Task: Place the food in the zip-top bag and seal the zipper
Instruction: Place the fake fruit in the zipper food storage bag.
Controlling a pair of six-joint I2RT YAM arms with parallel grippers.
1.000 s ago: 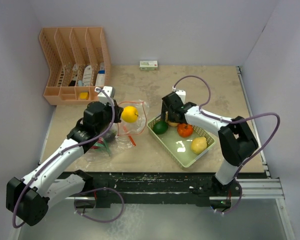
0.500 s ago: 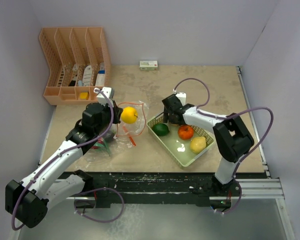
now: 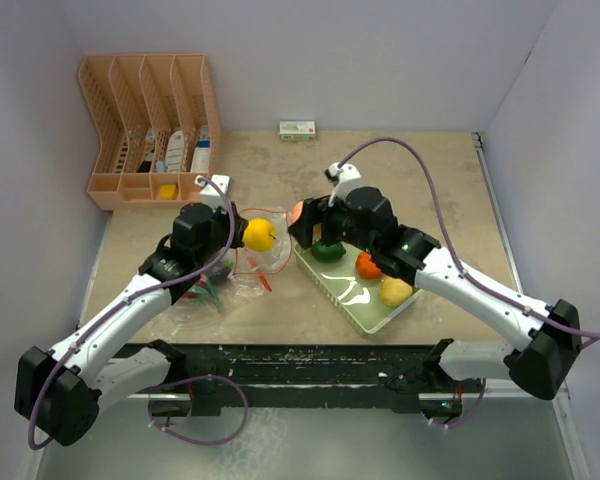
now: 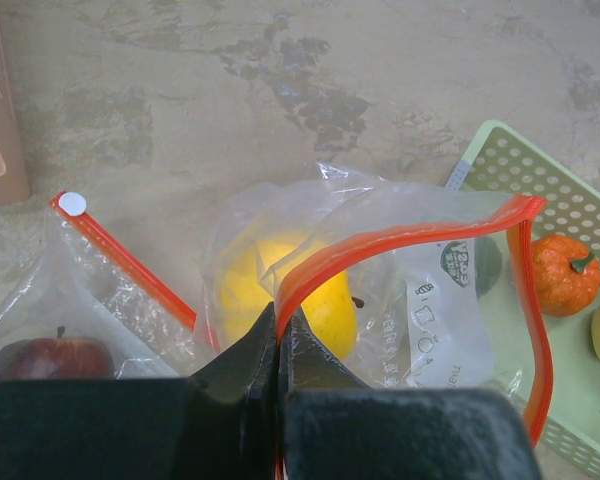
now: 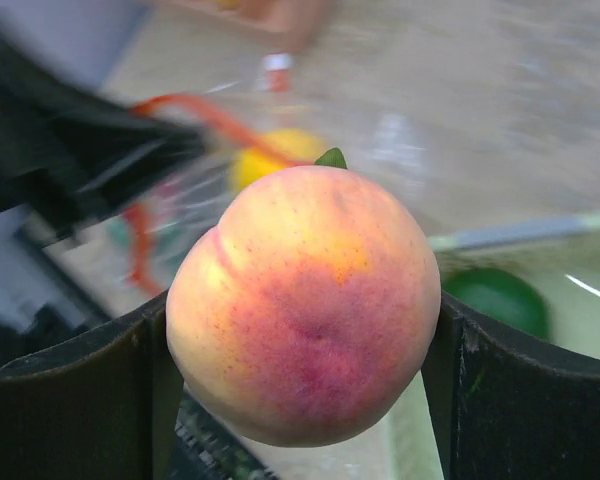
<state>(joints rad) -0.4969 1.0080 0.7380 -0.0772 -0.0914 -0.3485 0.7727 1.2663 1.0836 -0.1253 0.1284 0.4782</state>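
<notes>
Nearest the arm bases, on the pale green tray [image 3: 380,325]: three pieces of food not yet bagged, namely a pale yellow fruit [image 3: 397,291], an orange one [image 3: 368,265] and a dark green one [image 3: 327,251].

Level with these, to the left: zip-top bag [image 4: 430,300] lying on the table [image 3: 400,170], with a red apple [image 4: 55,355] visible through the plastic and a yellow fruit [image 4: 240,290] just inside the mouth. At its lip: left gripper [image 4: 278,325], pressed together on the zipper [image 4: 380,243], pinching one edge and lifting it, mouth agape toward the tray.

Slightly farther, between bag mouth and tray corner: right gripper [image 5: 302,350], spread wide yet clamping a peach [image 5: 305,290] on both sides, clear of the table and not yet inside the bag.

Beyond, at far left: an orange desk rack [image 3: 150,120]. Against the back wall: a small box [image 3: 297,129].

Assessment: puts the task near its midpoint. Two pieces apparently in, one in transit, three to fetch. Zipper wholly unsealed, white slider [image 4: 72,204] parked at one end. Sealing outstanding.
</notes>
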